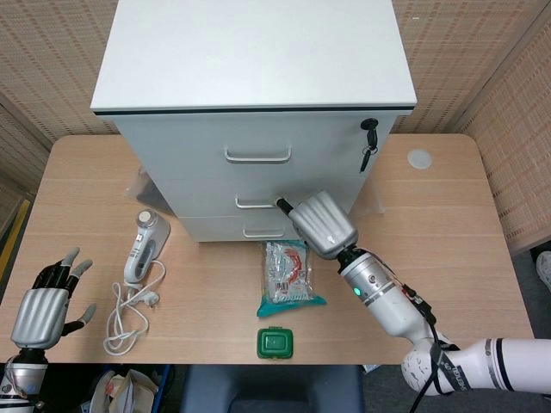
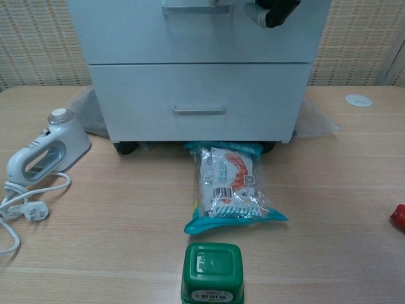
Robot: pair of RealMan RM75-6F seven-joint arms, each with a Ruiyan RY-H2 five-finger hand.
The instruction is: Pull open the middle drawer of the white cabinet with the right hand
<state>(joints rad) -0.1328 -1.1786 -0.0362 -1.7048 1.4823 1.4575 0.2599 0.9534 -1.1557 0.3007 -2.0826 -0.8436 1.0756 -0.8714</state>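
The white cabinet [image 1: 258, 95] stands at the back of the table with three drawers, all closed. The middle drawer's handle [image 1: 261, 203] is a slim silver bar, cut off at the top edge of the chest view [image 2: 197, 7]. My right hand [image 1: 318, 224] hovers in front of the middle drawer, back up, with one dark fingertip [image 1: 280, 204] at the handle's right end. In the chest view its fingers [image 2: 271, 9] sit just right of the handle, holding nothing. My left hand [image 1: 45, 305] hovers at the table's front left, fingers spread.
A snack packet [image 1: 291, 275] lies just in front of the bottom drawer, a green lidded box [image 1: 275, 344] nearer me. A white hand mixer [image 1: 145, 247] with its cord lies left of the cabinet. Keys [image 1: 368, 146] hang from the top drawer's lock. A white disc [image 1: 419, 158] lies at the right.
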